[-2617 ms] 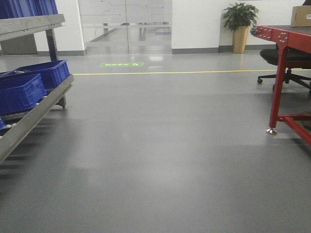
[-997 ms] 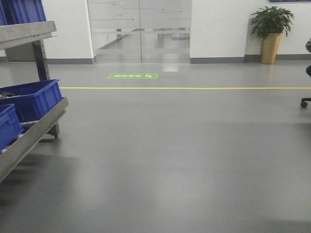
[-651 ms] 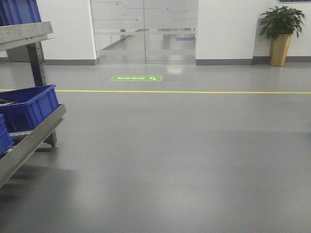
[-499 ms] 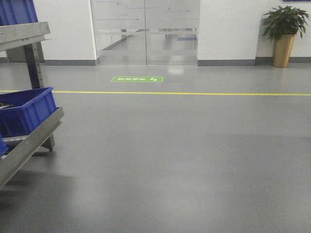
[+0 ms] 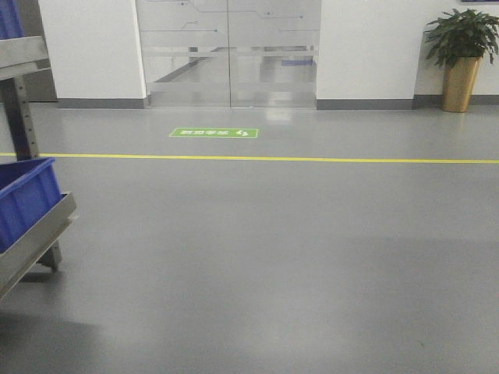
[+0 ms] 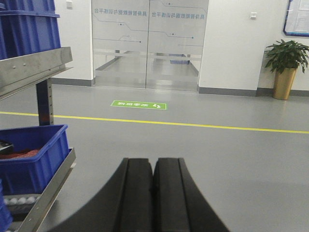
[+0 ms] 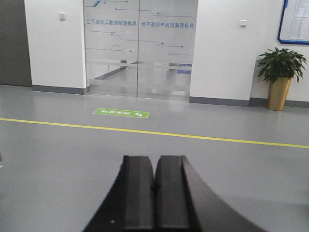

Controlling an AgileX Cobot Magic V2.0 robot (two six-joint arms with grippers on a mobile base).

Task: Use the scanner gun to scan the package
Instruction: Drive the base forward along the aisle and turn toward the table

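Note:
No package and no scanner gun show in any view. My left gripper (image 6: 153, 162) is shut and empty, its black fingers pressed together, held above the grey floor and pointing at the glass doors. My right gripper (image 7: 154, 159) is also shut and empty, pointing the same way. Neither gripper shows in the front view.
A metal roller rack (image 5: 35, 238) with a blue bin (image 5: 23, 199) stands at the left; it also shows in the left wrist view (image 6: 36, 72) with a blue bin (image 6: 31, 154). Ahead are a yellow floor line (image 5: 273, 159), a green floor sign (image 5: 214, 133), glass doors (image 5: 230, 51) and a potted plant (image 5: 461, 54).
The view has swung to the left and moved forward: the red table and chair at the right left the frame, the rack slid off to the left, the doors and plant came nearer.

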